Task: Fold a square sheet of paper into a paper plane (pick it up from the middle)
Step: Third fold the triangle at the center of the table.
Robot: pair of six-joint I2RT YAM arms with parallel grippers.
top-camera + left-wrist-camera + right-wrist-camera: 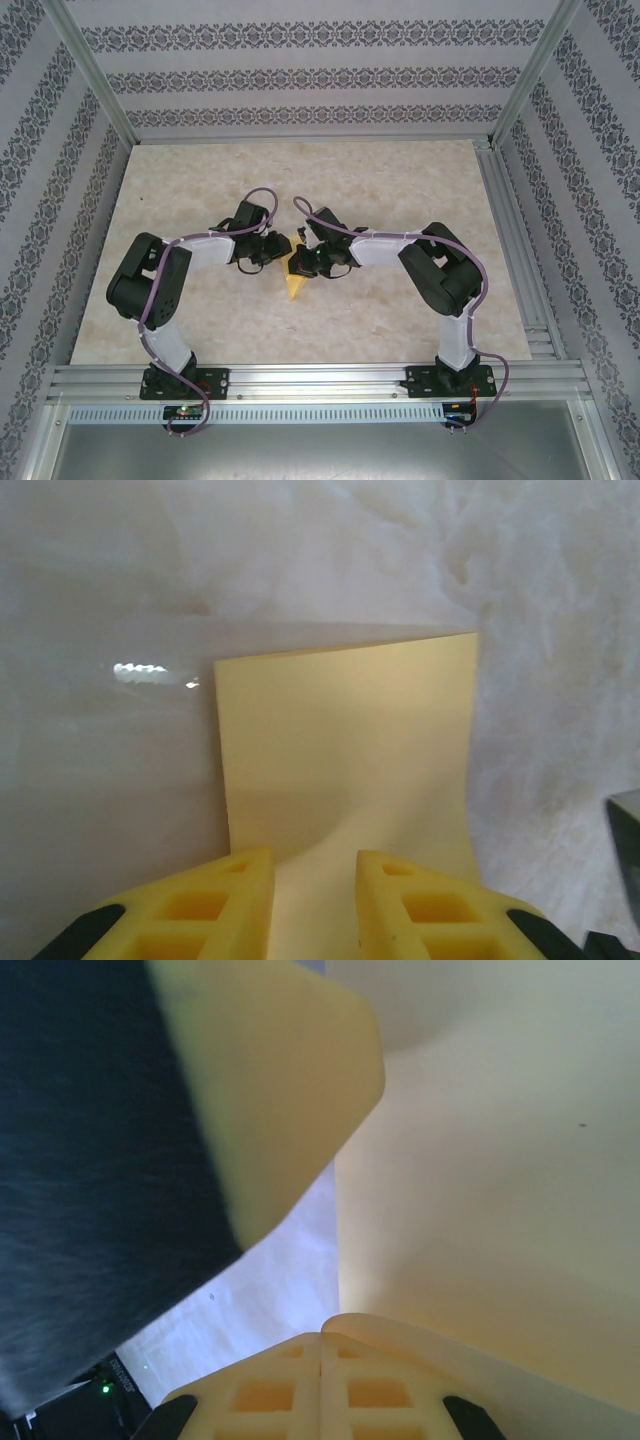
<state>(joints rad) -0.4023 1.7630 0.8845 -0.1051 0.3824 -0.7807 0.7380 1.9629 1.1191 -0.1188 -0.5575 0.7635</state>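
- So, nearest in the top view: silver aluminium rail (320, 378) at the table's near edge, with both black-and-white arm bases bolted on it, left and right.
- Both arms bend inward and meet at mid-table over the yellow square sheet of paper (293, 285).
- The sheet is partly folded. One pointed corner faces the near edge, and the rest is hidden under the grippers.
- Left gripper (278, 248) is on the sheet's left side and right gripper (303, 262) is just beside it, nearly touching.
- Left wrist view: left gripper (315, 860) has its yellow fingers parted by a narrow gap and clamps nothing. The sheet (350, 740) lies flat beyond them, curving up toward the gap.
- Right wrist view: right gripper (320, 1345) has its fingers pressed together, with a curled edge of the sheet (500, 1210) pinched at the tips.
- A blurred yellow finger (270, 1080) on a dark body sits close at upper left.
- Beige marble-look tabletop (400, 180) runs on behind.
- Farthest: striped patterned walls (300, 80).
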